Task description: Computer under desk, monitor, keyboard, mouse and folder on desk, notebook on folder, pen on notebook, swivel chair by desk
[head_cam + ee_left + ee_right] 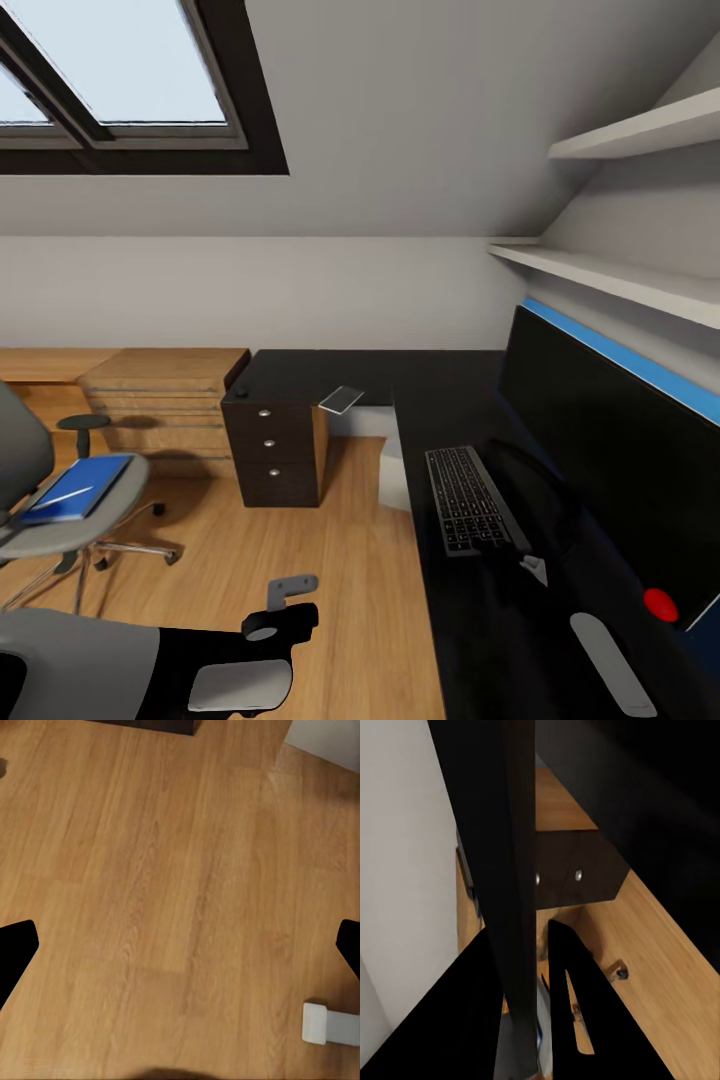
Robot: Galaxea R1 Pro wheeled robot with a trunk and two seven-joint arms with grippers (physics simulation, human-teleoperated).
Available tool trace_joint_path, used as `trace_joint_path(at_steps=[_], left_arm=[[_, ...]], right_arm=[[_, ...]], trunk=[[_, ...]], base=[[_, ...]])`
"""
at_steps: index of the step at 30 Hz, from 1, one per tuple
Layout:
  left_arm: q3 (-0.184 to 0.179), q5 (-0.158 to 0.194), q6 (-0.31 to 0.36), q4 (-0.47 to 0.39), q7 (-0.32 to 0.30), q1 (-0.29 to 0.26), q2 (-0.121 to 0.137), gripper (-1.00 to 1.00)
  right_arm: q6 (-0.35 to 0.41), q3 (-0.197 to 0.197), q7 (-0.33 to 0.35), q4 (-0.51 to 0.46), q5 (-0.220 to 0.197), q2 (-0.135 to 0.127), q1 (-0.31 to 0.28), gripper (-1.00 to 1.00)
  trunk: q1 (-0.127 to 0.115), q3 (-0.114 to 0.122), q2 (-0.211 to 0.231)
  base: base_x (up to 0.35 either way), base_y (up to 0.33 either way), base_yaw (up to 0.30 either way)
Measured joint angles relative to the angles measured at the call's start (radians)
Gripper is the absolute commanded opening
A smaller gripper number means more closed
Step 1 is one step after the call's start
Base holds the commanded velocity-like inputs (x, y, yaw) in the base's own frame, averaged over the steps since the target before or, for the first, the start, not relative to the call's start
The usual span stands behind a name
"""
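Observation:
The monitor point(590, 440) stands on the black desk point(440, 390), black front facing left. In the right wrist view my right gripper point(521, 930) is shut on the keyboard's thin edge point(510, 870), one finger on each side. The keyboard point(468, 498) is held above the desk in front of the screen. The swivel chair point(70, 525) stands at the left with the blue folder point(75, 488) on its seat and a thin whitish pen point(72, 492) on the folder. A grey notebook point(341, 400) rests at the desk's inner edge. The computer point(393, 470) sits under the desk. My left gripper point(180, 945) hangs open over the floor. The mouse is hidden.
A black drawer unit point(275, 445) carries the desk's left end, with light wood cabinets point(165, 405) beyond it. Wall shelves point(620, 275) run above the monitor. Open wood floor point(330, 590) lies between the chair and the desk. A skylight point(120, 70) is set in the sloped wall.

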Motion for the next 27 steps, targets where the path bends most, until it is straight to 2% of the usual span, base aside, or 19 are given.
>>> trace_joint_path(at_steps=[5,27], left_arm=[[0.000,0.000,0.000,0.000,-0.001,0.000,0.000,1.00],[0.000,0.001,0.000,0.000,-0.001,0.000,0.000,1.00]], right_arm=[[-0.001,0.000,0.000,0.000,0.001,0.000,0.000,-1.00],[0.000,0.000,0.000,-0.001,0.002,0.000,0.000,-1.00]], trunk=[[0.000,0.000,0.000],[0.000,0.000,0.000]], base=[[0.124,-0.007,0.000],[0.025,-0.001,0.000]])
